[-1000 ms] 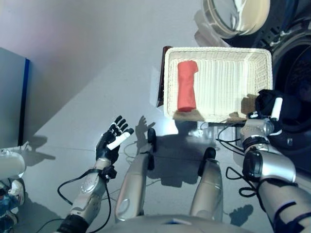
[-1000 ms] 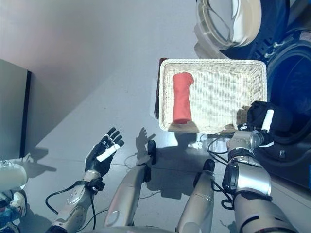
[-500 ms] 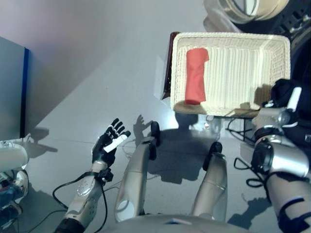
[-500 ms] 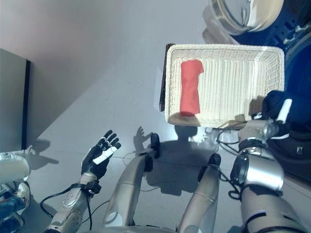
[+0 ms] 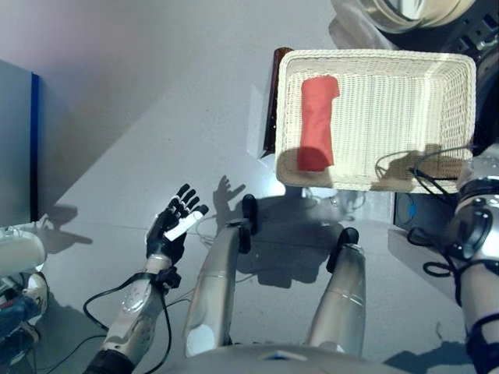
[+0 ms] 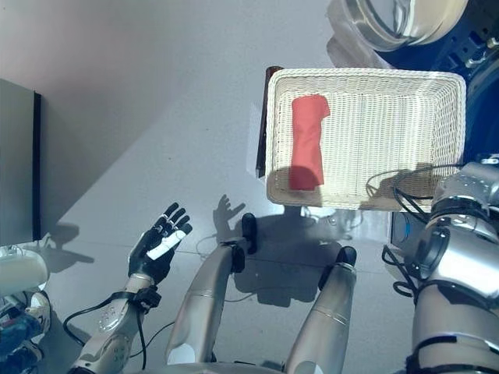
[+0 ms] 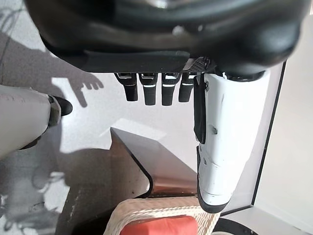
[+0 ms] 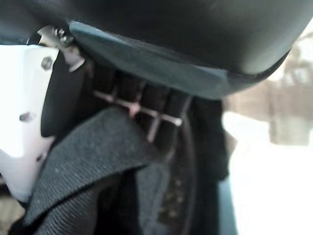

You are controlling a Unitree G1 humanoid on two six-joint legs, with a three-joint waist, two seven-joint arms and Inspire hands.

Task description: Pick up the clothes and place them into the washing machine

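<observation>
A rolled red cloth lies along the left side of the white wicker basket, and also shows in the left wrist view. In its own wrist view my right hand has its fingers and white-covered thumb curled on a dark grey cloth. In the eye views only that arm's wrist shows, at the right edge beside the basket. My left hand hovers low on the left over the floor, fingers straight and empty.
The washing machine's round door stands open beyond the basket, its dark blue body at the right edge. A dark board stands against the basket's left wall. A grey cabinet stands at far left.
My right hand with the dark cloth has moved right, out of the eye views. The camera has shifted, so the basket sits higher and further right. The left hand stays open.
</observation>
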